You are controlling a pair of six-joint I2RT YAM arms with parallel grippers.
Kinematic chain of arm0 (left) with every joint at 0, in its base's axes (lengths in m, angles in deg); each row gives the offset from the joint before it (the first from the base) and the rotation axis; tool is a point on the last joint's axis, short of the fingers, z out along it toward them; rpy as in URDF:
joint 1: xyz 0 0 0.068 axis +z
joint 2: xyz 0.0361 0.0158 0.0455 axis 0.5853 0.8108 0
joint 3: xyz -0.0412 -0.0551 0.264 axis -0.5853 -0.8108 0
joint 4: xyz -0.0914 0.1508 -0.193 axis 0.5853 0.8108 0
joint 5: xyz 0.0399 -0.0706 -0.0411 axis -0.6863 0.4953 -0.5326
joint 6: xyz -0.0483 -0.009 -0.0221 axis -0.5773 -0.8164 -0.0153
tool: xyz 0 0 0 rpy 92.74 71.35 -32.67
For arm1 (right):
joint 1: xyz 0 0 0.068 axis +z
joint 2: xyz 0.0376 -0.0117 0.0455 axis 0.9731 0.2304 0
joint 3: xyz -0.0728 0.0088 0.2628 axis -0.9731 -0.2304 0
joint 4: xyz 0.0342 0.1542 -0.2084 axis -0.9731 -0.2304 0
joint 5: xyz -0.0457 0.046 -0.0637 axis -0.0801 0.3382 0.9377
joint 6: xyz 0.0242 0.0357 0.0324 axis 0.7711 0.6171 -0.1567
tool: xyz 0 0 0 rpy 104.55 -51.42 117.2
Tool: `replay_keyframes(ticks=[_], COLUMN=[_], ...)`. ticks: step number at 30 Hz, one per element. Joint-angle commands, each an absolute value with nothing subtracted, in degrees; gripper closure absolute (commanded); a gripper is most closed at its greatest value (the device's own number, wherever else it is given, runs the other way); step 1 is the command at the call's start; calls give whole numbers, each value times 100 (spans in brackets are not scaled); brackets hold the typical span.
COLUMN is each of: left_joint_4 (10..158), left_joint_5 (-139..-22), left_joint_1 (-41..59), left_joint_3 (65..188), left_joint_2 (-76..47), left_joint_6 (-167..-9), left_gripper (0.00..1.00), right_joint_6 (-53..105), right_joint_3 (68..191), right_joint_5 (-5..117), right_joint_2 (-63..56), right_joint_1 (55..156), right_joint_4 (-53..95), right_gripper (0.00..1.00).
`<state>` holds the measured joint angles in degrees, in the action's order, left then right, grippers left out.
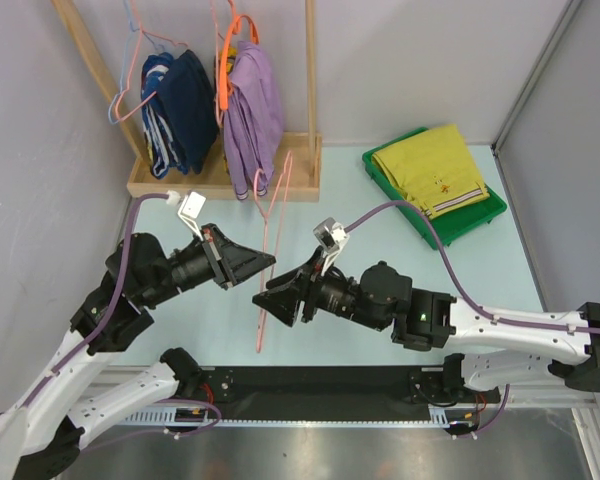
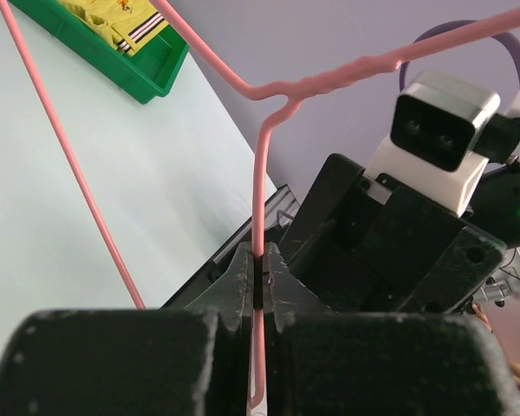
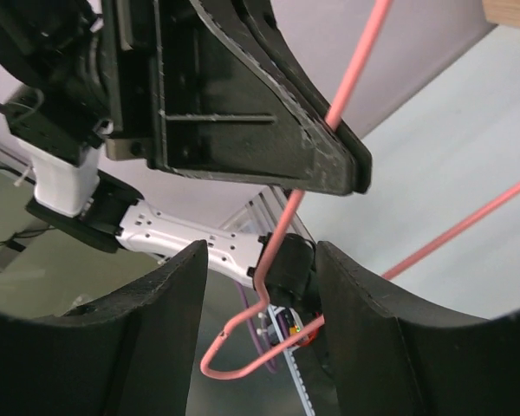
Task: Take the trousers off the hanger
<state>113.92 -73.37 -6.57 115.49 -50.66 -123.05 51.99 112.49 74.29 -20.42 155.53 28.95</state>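
Left gripper [image 2: 260,282] clamps thin pale-pink wire hanger [image 2: 258,173]; right gripper [image 3: 262,276] fingers apart, flanking the end of one arm; mustard-yellow cloth trousers [image 1: 435,168] far right.

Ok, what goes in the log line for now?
left gripper: shut on hanger arm | right gripper: open around end of that arm | trousers: off hanger, in green bin

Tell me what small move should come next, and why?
Probably close the right gripper on the wire of the hanger near the end of one arm. The trousers already lie in the green bin, off the hanger; the left gripper is shut on that arm, and the right fingers stand open on both sides of the wire.
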Motion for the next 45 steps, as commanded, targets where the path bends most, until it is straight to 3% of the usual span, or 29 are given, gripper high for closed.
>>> replay_keyframes(ticks=[1, 13, 16, 17, 19, 21, 22, 25, 28, 39, 45], left_joint_4=[11204, 11089, 11089, 11072, 11002, 10914, 10879, 10826, 10975, 12557, 12057], left_joint_5=[-7227, -7182, -7165, -7121, -7051, -7024, -7024, -7068, -7270, -9168, -8213], left_joint_1=[-637, -637, -637, -637, -637, -637, -637, -637, -637, -637, -637], left_joint_3=[11605, 11570, 11561, 11561, 11491, 11377, 11342, 11236, 11218, 11359, 11324], left_joint_2=[-5064, -5090, -5082, -5073, -5081, -5134, -5160, -5292, -5494, -6848, -6770], left_joint_6=[-12425, -12557, -12566, -12557, -12575, -12601, -12592, -12496, -12277, -11345, -11073], left_gripper=[100, 100, 100, 100, 100, 93, 79, 51, 41, 37, 40], right_joint_6=[5329, 5523, 5707, 5777, 5944, 6217, 6261, 6463, 6595, 6938, 7096], right_joint_3=[11237, 11237, 11149, 11123, 11027, 10921, 10903, 10851, 10850, 11525, 12177], right_joint_5=[7251, 7330, 7409, 7418, 7226, 7102, 6962, 6751, 6610, 5240, 4729], right_joint_2=[-2104, -1726, -1708, -1717, -1726, -1770, -1770, -1814, -1893, -1735, -1208], right_joint_1=[15517, 15543, 15543, 15517, 15473, 15341, 15297, 15139, 14972, 13698, 13241], right_joint_4=[3645, 3794, 3838, 3856, 3969, 4110, 4137, 4076, 3909, 3478, 3311], right_gripper=[43, 60, 78, 99, 100, 100, 100, 100, 100, 100, 100])
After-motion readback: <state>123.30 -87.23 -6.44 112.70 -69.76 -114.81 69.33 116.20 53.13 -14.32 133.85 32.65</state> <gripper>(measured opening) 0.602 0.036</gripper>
